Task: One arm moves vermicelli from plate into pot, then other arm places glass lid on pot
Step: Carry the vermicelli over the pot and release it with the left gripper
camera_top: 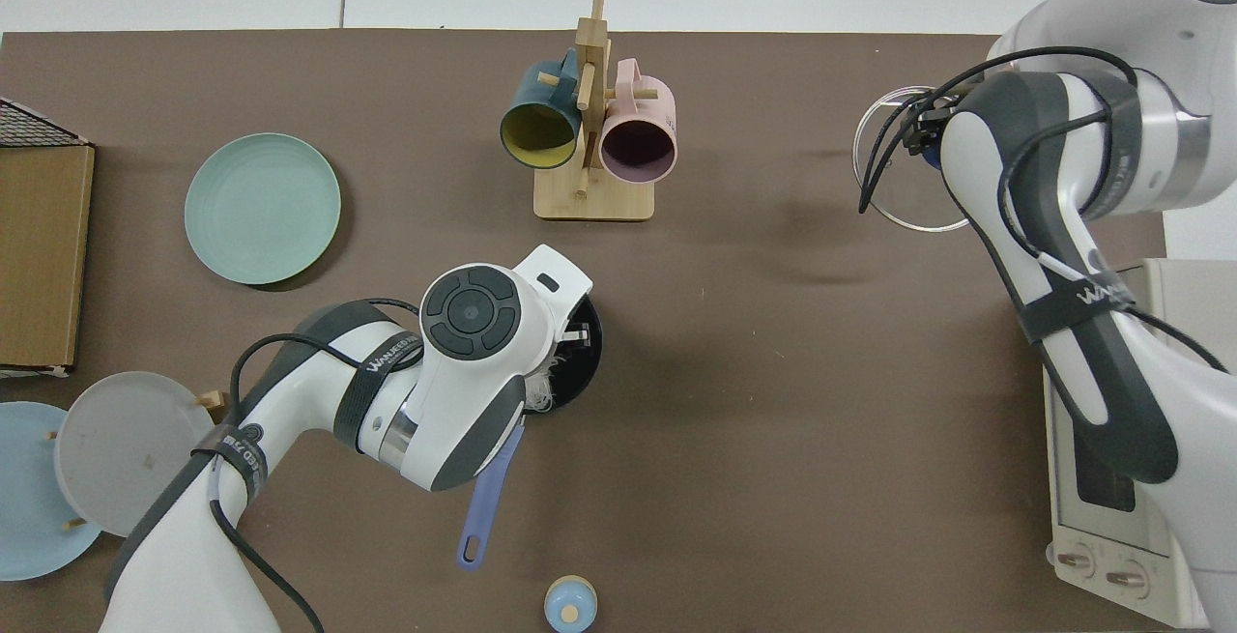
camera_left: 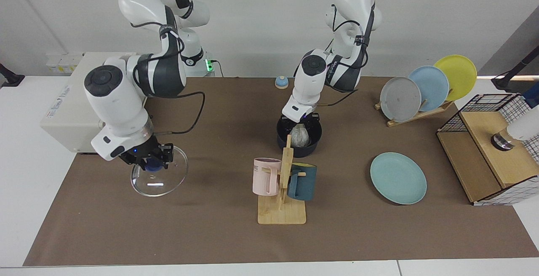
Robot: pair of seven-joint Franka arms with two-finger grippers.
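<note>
Gripper by gripper, working outward. Reaching down with the left gripper (camera_left: 300,123) into the mouth of the pot (camera_left: 286,146), near the middle of the surface (camera_left: 210,238) and towards its far edge. Lowering the vermicelli (camera_left: 300,136) inside the pot walls, directly under that gripper; impossible to tell whether gripping the nest or already letting it go. Leaving the plate (camera_left: 398,178) bare, well apart from the pot, nearer the front edge.

Clamping the right gripper (camera_left: 149,162) on the blue knob of the glass lid (camera_left: 162,183), carrying it raised and slightly tilted above the end of the surface by the oven (camera_left: 71,99).

Judging the first step as nearly done, the second as just starting.

Risking loose strands clinging to the left gripper on withdrawal and dragging the nest back over the rim. Risking, too, a clash of arms over the pot if bringing the lid across too soon. Passing close to the mug rack (camera_left: 282,208) standing just in front of the pot, with a low, tilted lid likely clipping it or landing crooked on the rim.
</note>
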